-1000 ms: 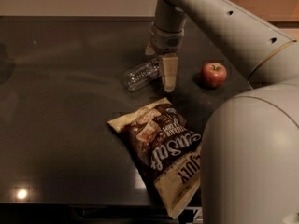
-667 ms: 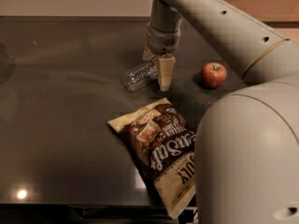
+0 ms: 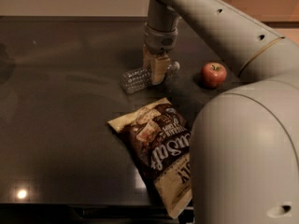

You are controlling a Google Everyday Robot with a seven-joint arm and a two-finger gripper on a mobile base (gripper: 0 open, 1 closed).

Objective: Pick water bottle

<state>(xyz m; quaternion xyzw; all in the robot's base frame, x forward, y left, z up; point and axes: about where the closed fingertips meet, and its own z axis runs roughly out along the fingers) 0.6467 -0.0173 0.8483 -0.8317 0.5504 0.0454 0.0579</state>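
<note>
Tabletop [image 3: 60, 125]: gripper [image 3: 154, 74] across half-hidden water bottle [image 3: 135, 80]

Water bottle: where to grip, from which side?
Grip the ribbed body across its width, coming down from above. The water bottle lies on its side on the table, cap toward the apple, leaving both long flanks free. The gripper is low over its cap-side half.

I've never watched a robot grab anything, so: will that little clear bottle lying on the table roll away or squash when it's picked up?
The water bottle lies on its side, so a nudge would probably roll it. Its clear ribbed plastic looks thin and likely dents under a squeeze. The gripper is down over its middle.
</note>
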